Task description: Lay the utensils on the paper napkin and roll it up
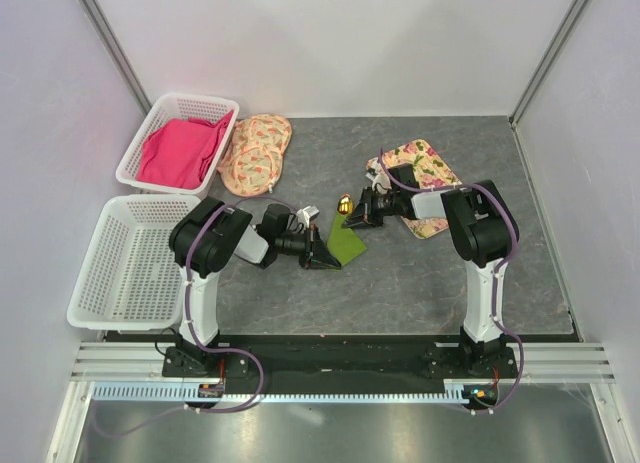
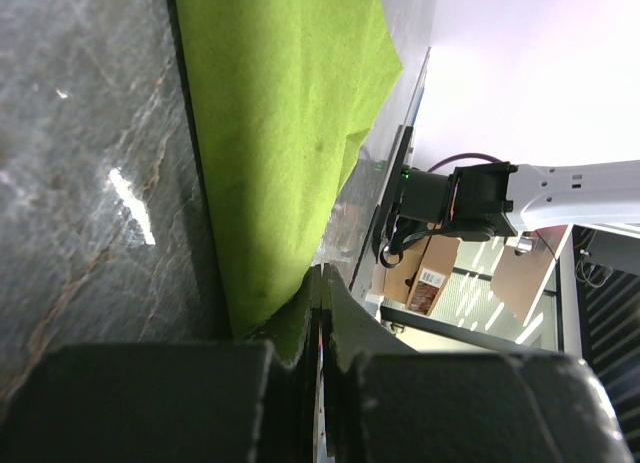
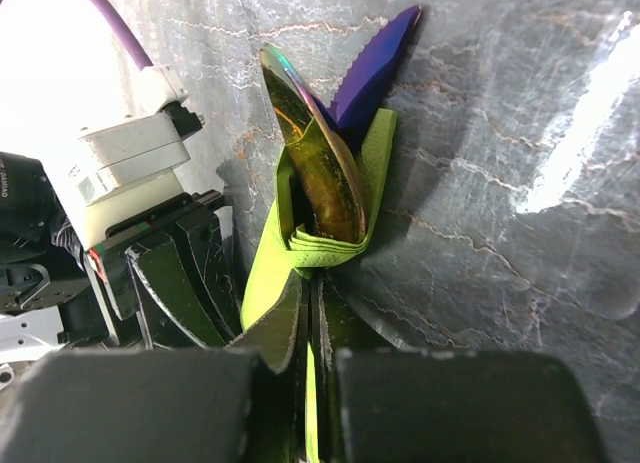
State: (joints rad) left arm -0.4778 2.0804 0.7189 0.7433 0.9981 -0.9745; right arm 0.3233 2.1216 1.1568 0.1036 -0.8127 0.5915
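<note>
Grey marbled table bears the lime-green paper napkin, partly folded. At one edge of the napkin the left gripper is clenched on the paper; at its opposite end the right gripper pinches the fold. Out of that fold stick the utensils, gold bowl over blue blade.

Lime napkin folded rnd gold spoon & blue knife, tips poking out, mid-table.

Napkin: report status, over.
Left claw shut on napkin edge. Right claw shut on folded napkin end. Gold spoon and blue utensil wrapped, tips poking out. Nothing blocking.
</note>
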